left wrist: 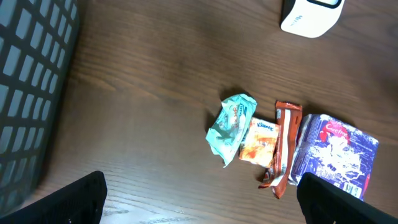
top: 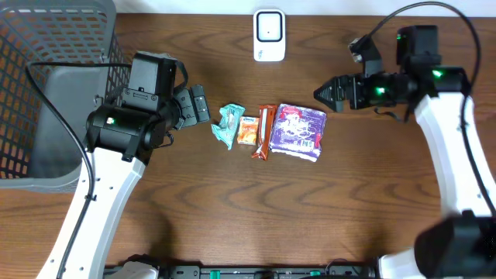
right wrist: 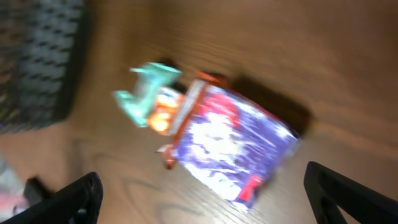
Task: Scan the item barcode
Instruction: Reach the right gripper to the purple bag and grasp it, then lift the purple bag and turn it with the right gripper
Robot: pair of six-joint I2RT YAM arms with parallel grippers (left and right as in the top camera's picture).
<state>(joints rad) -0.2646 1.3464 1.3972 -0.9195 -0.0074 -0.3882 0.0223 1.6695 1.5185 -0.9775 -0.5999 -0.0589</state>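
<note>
Purple packet [top: 301, 130] near right end effector [top: 319, 94], not touching.

— What do we have here apart from the job itself?
— We see a grey basket [top: 77, 31] at the far left of the table [top: 271, 217]. Its walls are an open grid and its floor is smooth, plain grey.
— Do we catch it from the wrists too?
— From the left wrist we get its grid wall along the left edge. From the right wrist it's only a dark blur at upper left. The table is dark brown wood with strong grain.
</note>
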